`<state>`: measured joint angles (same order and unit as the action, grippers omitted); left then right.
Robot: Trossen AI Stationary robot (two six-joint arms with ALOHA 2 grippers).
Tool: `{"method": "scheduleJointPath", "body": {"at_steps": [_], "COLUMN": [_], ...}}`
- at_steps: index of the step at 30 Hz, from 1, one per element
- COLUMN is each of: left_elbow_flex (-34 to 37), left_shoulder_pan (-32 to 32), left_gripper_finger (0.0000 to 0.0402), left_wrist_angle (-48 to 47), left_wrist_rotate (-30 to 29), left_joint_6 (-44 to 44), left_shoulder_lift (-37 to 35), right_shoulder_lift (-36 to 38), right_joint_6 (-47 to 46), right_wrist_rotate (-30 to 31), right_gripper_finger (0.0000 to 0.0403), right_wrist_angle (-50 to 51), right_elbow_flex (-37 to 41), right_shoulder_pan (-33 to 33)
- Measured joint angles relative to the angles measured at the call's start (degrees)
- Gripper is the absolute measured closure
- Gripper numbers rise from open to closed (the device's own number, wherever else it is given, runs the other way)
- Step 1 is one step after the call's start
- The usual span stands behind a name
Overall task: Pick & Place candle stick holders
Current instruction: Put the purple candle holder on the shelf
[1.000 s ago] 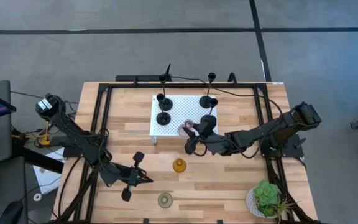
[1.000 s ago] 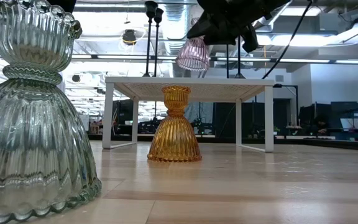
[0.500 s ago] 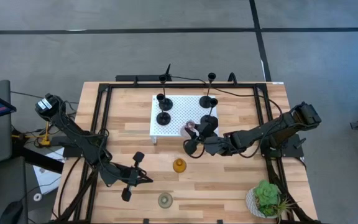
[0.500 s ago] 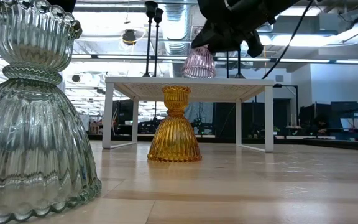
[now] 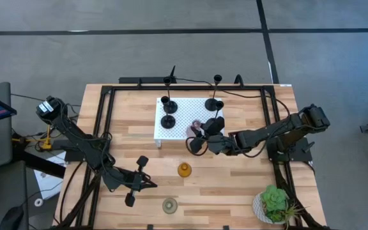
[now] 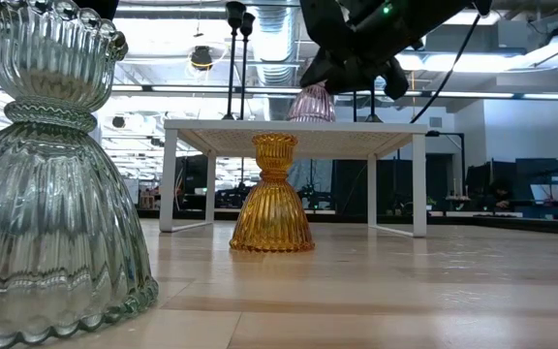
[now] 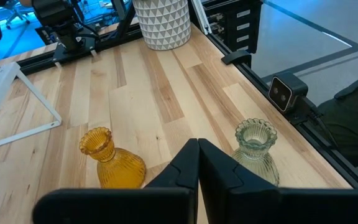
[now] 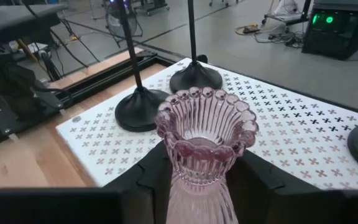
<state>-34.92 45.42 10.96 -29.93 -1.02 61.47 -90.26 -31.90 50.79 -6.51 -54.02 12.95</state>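
Four black holders point(image 5: 168, 121), three glass holders point(image 5: 184, 170)

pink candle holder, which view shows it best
The right wrist view: the pink holder fills the frame between the right gripper's fingers. The low view shows it partly hidden; the high view barely; the left wrist view not at all.

My wooden tabletop point(image 5: 235, 185) carries the white perforated platform point(image 5: 179, 124), the amber holder point(image 5: 184, 170), the pale green holder point(image 5: 169, 206) nearer the front edge, and the potted plant point(image 5: 275, 204) at the corner.
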Motion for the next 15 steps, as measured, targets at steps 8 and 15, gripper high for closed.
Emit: {"method": "scheduleJointPath", "body": {"at_steps": [8,15], "left_elbow_flex": [0.0,0.0], "left_shoulder_pan": [0.0,0.0], "left_gripper_finger": [0.0397,0.0396], "left_wrist_angle": [0.0,0.0], "left_wrist_rotate": [0.0,0.0], "left_joint_6": [0.0,0.6], "left_shoulder_lift": [0.0,0.0], "right_shoulder_lift": [0.0,0.0], "right_joint_6": [0.2,0.2], "right_wrist_rotate": [-2.7,-3.0], "right_gripper_finger": [0.0261,0.0241], "right_wrist_angle": [0.0,0.3], "right_elbow_flex": [0.0,0.0], "right_shoulder_pan": [0.1,0.0]}}
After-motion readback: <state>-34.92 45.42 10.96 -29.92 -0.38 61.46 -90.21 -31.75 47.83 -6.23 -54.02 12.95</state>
